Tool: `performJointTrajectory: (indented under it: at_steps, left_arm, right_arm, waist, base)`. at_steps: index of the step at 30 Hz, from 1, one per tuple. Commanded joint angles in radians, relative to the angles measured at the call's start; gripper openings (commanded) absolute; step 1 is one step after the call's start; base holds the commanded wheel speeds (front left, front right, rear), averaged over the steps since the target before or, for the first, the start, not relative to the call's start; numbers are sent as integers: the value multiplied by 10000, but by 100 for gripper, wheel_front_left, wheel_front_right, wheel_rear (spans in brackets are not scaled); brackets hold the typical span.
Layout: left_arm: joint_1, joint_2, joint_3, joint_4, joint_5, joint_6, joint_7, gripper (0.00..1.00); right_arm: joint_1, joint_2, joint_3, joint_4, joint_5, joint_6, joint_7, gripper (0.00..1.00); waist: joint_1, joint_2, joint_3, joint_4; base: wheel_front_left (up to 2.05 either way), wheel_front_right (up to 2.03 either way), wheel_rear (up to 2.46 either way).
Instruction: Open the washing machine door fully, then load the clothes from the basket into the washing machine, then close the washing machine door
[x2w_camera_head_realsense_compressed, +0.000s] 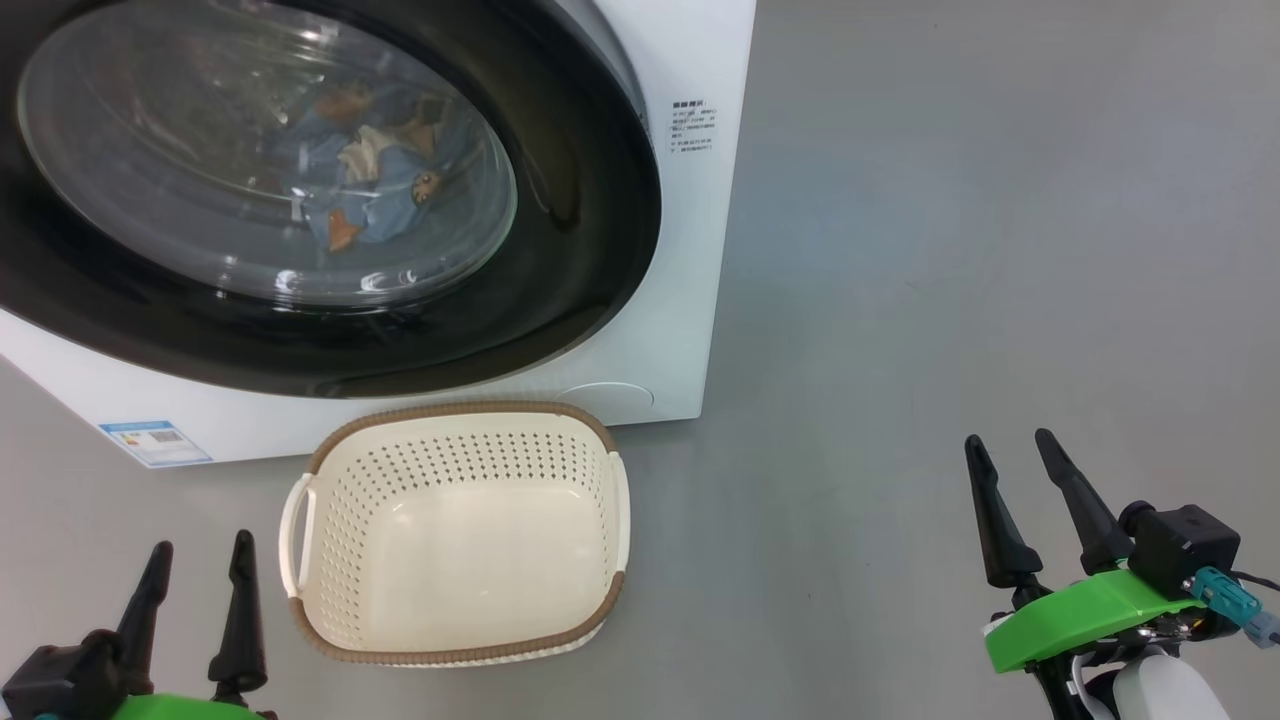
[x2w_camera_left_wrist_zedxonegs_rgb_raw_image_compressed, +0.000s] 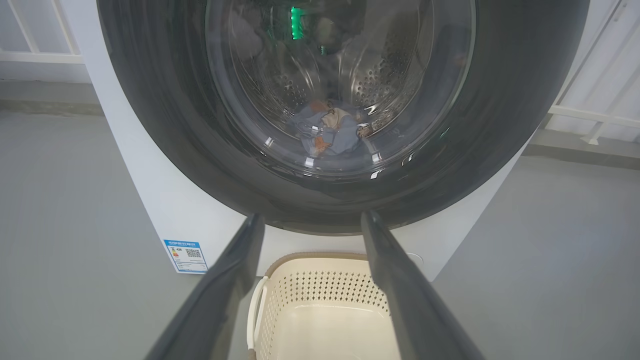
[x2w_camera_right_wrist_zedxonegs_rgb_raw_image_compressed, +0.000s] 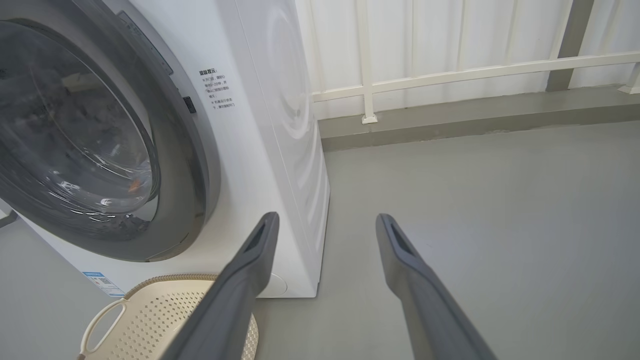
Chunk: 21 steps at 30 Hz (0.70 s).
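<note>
The white washing machine stands with its round black-ringed door closed flat against the front. Behind the glass, the light-blue printed clothes lie in the steel drum. The cream basket sits on the floor before the machine, and nothing lies in it. My left gripper is open at the basket's left. Open too, my right gripper hangs over bare floor to the right.
Grey floor spreads to the right of the machine. A white railing and pale wall run behind it. A small blue label marks the machine's lower left corner.
</note>
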Motion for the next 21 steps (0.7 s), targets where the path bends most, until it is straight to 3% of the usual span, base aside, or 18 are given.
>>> performJointTrajectory:
  at_steps: [1,21]
  left_arm:
    - [-99,296,396,-228,115,-14,-63,100]
    - [-111,215,480,-212,112,-14,-63,100]
  right_arm:
    - [38,-27,162,-267,-160,-21,-48,100]
    - [10,16,52,-337,-198,-21,-48,100]
  waist:
    - [0,0,21,-2]
    - [0,0,97,27]
  base:
    - [0,0,0]
    - [0,0,0]
